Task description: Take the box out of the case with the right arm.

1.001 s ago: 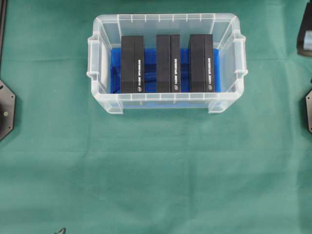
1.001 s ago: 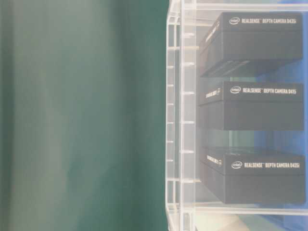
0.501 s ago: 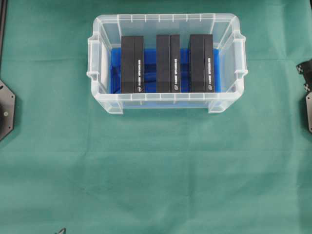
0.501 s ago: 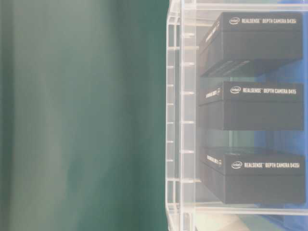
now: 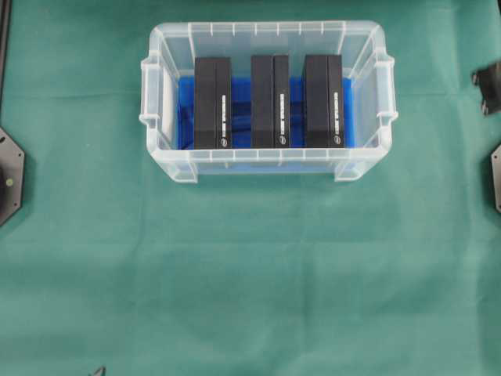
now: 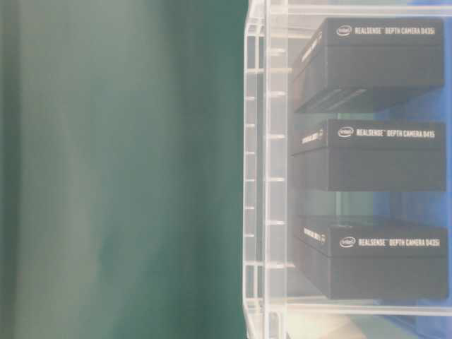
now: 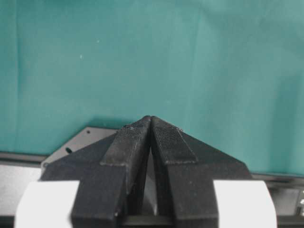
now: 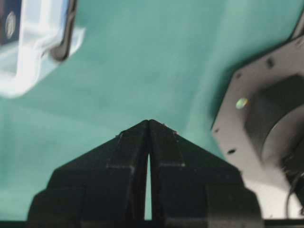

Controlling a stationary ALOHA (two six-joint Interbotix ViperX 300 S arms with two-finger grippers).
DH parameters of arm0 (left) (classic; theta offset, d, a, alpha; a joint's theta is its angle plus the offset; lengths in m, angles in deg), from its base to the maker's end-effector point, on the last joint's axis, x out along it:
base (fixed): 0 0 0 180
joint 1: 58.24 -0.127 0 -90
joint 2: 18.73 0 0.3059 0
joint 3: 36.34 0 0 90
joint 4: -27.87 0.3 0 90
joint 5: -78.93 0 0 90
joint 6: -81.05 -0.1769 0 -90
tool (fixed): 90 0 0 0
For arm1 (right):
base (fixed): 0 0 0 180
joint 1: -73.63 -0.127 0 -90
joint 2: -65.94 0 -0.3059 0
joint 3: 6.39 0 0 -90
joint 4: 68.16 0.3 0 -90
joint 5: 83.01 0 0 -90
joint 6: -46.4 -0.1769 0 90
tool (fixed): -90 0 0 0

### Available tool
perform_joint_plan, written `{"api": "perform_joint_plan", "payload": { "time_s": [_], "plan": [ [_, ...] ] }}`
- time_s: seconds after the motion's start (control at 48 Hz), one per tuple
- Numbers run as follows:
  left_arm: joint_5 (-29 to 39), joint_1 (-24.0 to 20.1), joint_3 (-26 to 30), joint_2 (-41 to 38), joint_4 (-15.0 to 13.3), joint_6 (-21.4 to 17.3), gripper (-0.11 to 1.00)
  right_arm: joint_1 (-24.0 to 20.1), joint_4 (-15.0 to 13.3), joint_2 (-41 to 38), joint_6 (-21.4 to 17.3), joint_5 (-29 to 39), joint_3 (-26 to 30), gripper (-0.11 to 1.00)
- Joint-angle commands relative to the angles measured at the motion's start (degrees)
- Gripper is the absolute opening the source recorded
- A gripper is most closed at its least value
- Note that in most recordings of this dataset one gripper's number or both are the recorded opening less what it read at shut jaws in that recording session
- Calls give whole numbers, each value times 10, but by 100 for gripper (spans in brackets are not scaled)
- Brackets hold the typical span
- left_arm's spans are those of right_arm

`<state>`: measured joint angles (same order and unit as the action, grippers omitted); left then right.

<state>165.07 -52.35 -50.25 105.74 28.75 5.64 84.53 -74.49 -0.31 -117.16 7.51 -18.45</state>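
Note:
The clear case (image 5: 157,102) with a blue bottom stands at the back middle of the green cloth. Three black boxes stand in it side by side: left (image 5: 212,102), middle (image 5: 270,102), right (image 5: 323,100). They also show in the table-level view (image 6: 374,63) through the case wall (image 6: 258,176). My right gripper (image 8: 149,121) is shut and empty above bare cloth; a corner of the case (image 8: 33,52) shows at the upper left of its view. A black part of the right arm (image 5: 488,84) shows at the overhead view's right edge. My left gripper (image 7: 150,117) is shut and empty over cloth.
Black arm base plates sit at the left edge (image 5: 9,174) and right edge (image 5: 496,176) of the overhead view. The right base (image 8: 266,118) is close beside my right gripper. Green cloth covers the table in front of the case.
The black part of the right arm at the overhead view's right edge has shifted upward along that edge. The case and the boxes have not moved.

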Motion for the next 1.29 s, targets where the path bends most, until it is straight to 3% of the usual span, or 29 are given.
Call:
{"api": "perform_joint_plan", "payload": {
  "time_s": [0.0, 0.146, 0.501, 0.605, 0.813, 0.876, 1.272],
  "plan": [
    [-3, 2, 14, -2, -1, 0, 0, 47, -3, -4, 33, -6, 10, 0],
    [-3, 2, 15, -2, -1, 0, 0, 88, -3, -6, 65, -11, 10, 0],
    [-3, 2, 14, -2, -1, -1, 0, 93, -3, -6, 66, -11, -6, 3],
    [-2, 2, 14, -2, -1, 0, 0, 92, -4, -6, 64, -11, -11, 21],
    [-3, 2, 14, -3, -1, 0, 0, 93, -24, -7, 56, -11, -22, 83],
    [-3, 2, 14, -2, -1, 0, 0, 93, -27, -7, 53, -11, -22, 93],
    [-3, 2, 13, -3, 0, 2, 0, 93, -26, -8, 49, -11, -22, 96]
  ]
}}
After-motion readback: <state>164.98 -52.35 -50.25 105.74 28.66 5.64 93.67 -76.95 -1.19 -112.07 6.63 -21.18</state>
